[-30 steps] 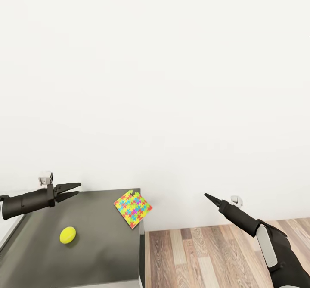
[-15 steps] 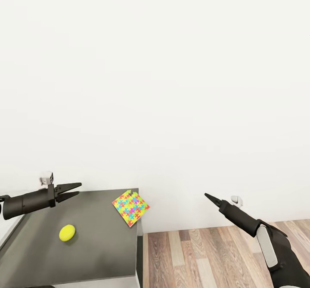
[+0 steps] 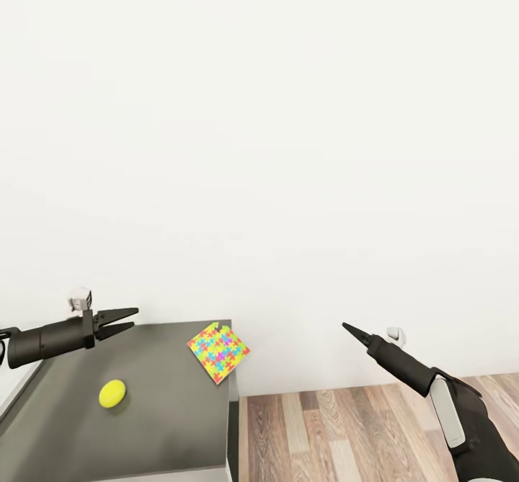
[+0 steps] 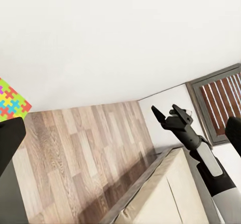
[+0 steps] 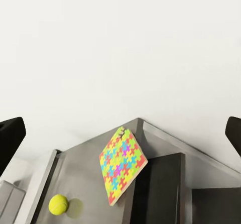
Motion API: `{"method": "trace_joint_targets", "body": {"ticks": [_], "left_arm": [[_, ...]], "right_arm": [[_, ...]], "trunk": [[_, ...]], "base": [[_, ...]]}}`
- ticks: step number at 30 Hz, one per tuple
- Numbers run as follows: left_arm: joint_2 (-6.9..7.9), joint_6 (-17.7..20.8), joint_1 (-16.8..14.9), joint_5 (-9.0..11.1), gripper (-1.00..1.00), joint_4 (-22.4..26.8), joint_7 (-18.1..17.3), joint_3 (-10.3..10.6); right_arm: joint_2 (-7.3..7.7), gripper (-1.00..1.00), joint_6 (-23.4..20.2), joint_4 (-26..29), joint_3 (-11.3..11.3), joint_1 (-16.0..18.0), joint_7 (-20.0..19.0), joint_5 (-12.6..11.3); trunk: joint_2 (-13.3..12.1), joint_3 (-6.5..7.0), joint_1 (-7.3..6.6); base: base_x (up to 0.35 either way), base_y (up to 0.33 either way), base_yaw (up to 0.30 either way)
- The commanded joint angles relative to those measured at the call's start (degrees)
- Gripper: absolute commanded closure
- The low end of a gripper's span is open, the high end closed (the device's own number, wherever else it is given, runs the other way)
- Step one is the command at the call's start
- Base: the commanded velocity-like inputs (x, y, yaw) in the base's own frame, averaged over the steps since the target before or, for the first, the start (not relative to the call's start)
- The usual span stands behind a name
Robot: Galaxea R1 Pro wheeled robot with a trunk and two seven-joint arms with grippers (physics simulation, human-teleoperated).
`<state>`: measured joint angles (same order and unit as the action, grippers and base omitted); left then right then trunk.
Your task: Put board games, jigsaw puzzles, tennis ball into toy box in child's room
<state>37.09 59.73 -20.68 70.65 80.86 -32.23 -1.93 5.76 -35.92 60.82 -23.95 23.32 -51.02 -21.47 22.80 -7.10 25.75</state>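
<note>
A: Starting at the left, what is there?

B: The black two-fingered left gripper (image 3: 128, 318) hangs over the back of the dark-grey flat-topped cabinet section (image 3: 166, 424), its jaws spread a little and holding nothing; the small plain yellow-green tennis ball (image 3: 113, 393) rests on that top, below the fingertips and nearer the robot, apart from them.

A: And further along?

B: Past the left gripper's tips, to their right, the thin flat jigsaw puzzle board with its multicolour interlocking-piece pattern (image 3: 219, 351) lies at the cabinet's far right corner, one corner jutting over the edge; the right wrist view shows it (image 5: 122, 164) at that corner with the ball (image 5: 58, 204) well apart from it.

A: The other arm?

B: The black right gripper (image 3: 348, 330) is over the wood-plank floor (image 3: 346, 431), well to the right of the cabinet, nothing in it; its fingers look pressed together in the head view, yet the left wrist view (image 4: 168, 114) shows a gap, so I cannot tell.
</note>
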Motion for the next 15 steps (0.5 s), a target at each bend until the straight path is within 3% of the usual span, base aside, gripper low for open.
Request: {"method": "trace_joint_targets", "body": {"ticks": [1,7,15], "left_arm": [[0.00,0.3,-0.1,-0.2,-1.00,0.0,-0.3,0.0],[0.00,0.3,-0.1,-0.2,-1.00,0.0,-0.3,0.0],[0.00,0.3,-0.1,-0.3,-1.00,-0.1,-0.3,0.1]], "right_arm": [[0.01,-1.00,-0.4,0.0,-0.1,0.1,-0.1,-0.2],[-0.03,-1.00,-0.3,-0.1,-0.1,0.1,-0.1,-0.2],[-0.05,-1.00,-0.3,-0.1,-0.1,0.1,-0.1,-0.2]], "trunk": [[0.1,-0.03,0.04],[0.1,0.55,0.04],[0.1,1.31,0.04]], "base": [[0.000,-0.029,0.000],[0.034,-0.109,0.000],[0.145,-0.170,0.006]]}}
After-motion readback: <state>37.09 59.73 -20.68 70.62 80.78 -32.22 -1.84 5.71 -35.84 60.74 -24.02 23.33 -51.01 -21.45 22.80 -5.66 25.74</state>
